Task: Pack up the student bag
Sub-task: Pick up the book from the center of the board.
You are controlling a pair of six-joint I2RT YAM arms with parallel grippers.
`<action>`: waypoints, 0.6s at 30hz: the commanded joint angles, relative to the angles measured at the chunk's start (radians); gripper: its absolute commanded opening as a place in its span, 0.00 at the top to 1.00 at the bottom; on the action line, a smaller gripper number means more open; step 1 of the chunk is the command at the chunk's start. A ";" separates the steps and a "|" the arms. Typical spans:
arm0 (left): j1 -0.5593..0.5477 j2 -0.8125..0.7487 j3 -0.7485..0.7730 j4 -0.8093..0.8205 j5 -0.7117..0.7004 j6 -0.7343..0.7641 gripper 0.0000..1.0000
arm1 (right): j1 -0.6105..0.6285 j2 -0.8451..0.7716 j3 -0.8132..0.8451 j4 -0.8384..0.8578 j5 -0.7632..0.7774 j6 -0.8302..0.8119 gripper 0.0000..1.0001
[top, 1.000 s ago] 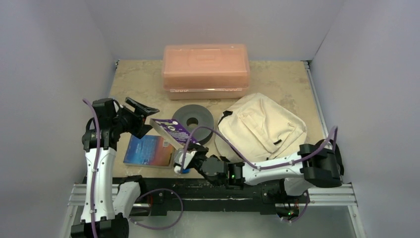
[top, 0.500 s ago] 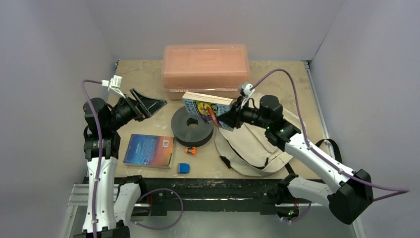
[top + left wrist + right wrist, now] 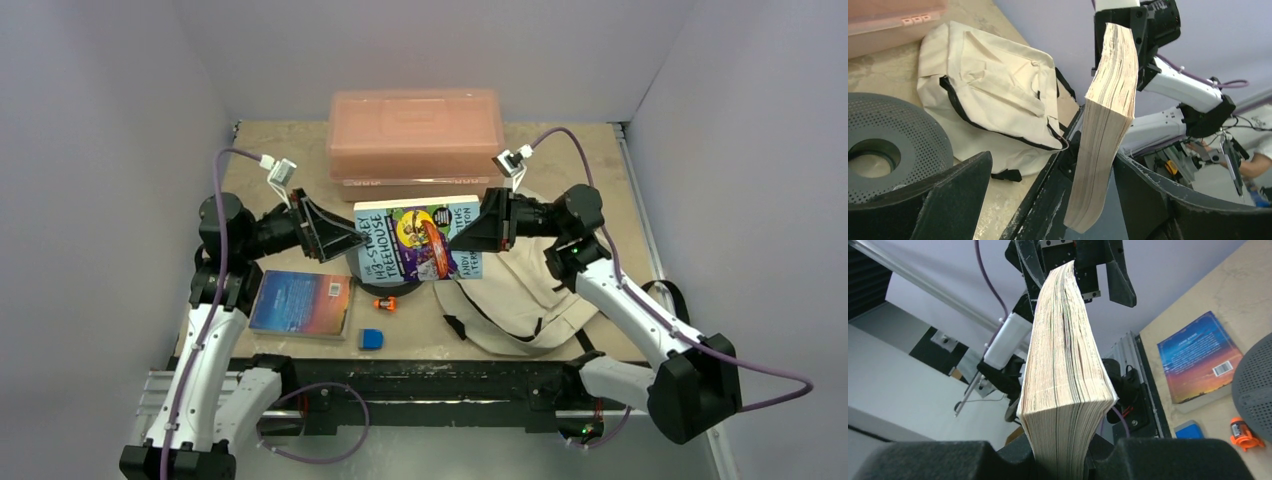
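Since the student bag, lower right, is limp fabric, I'd grab its zip edge. Right gripper pinches the stiff paperback; left gripper spread wide round it.

The raised paperback's cover reads "STOREY TREEHOUSE" and "ANDY"; the number in front is unclear. The blue book's print is too small to read.

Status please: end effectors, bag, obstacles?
Right end effector shut on paperback, midair. Left end effector open around it. Student bag flat on table. Grey disc beside it.
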 commanded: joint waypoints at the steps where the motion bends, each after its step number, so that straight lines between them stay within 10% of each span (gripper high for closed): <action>1: -0.032 -0.003 -0.035 0.229 0.124 -0.059 0.10 | 0.000 0.013 0.070 0.229 -0.077 0.165 1.00; 8: -0.170 0.025 -0.068 0.458 0.221 -0.180 0.19 | -0.001 0.051 0.061 0.332 -0.078 0.228 1.00; 18: -0.202 0.035 -0.069 0.454 0.053 -0.275 0.70 | 0.000 0.028 0.066 0.036 -0.016 -0.024 1.00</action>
